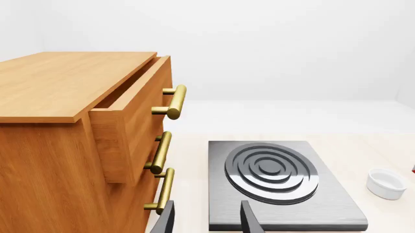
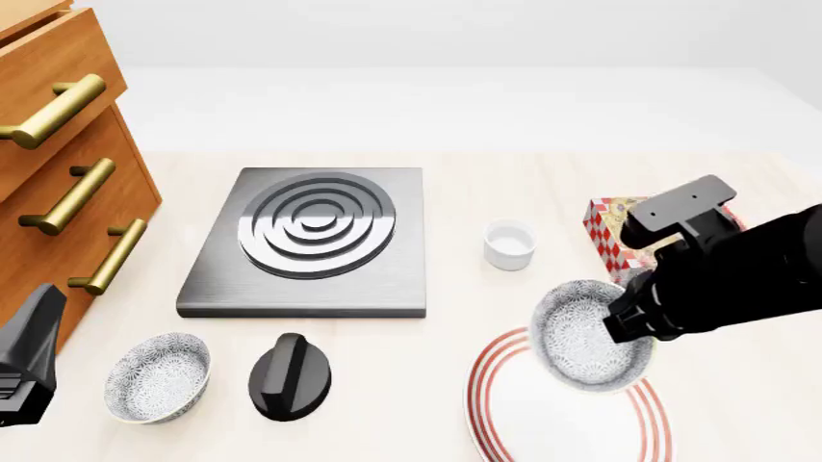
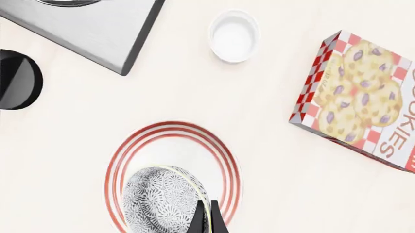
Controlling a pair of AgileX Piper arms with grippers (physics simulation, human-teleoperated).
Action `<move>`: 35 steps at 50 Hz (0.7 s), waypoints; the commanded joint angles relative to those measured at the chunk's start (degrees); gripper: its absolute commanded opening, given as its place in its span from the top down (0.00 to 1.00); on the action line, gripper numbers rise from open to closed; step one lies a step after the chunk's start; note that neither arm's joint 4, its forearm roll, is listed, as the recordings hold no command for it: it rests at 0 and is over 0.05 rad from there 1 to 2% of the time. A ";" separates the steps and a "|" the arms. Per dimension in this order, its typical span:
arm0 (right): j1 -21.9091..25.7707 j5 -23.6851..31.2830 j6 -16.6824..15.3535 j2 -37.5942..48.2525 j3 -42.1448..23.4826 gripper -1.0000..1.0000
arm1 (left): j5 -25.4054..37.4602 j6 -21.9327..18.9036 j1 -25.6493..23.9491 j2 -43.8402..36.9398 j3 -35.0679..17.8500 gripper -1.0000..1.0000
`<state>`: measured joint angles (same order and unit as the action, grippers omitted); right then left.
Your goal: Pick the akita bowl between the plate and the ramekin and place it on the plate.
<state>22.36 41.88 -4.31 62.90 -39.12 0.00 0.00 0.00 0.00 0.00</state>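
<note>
Currently the right claw is clamped on the rim of the akita bowl, which is lifted and tilted over the plate. Lowering and release remain. The left claw stands apart, idle.

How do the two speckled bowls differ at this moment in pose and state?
The akita bowl is pinched at its rim by the right hand and tilted, over the plate; the other bowl sits upright on the table, untouched. The held bowl is on the right side, near the ramekin; the other is at front left, beside the black knob. Both share the grey-and-white speckled pattern and similar size.
</note>
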 commanded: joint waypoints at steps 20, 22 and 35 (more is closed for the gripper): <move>0.70 -5.05 1.21 5.52 4.40 1.00 | 0.00 0.00 0.00 0.00 0.00 0.00; 0.87 -5.55 1.54 6.19 4.55 1.00 | 0.00 0.00 0.00 0.00 0.00 0.00; 3.57 -11.27 4.56 14.43 5.65 1.00 | 0.00 0.00 0.00 0.00 0.00 0.00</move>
<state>24.62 33.97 -1.58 72.68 -34.14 0.00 0.00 0.00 0.00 0.00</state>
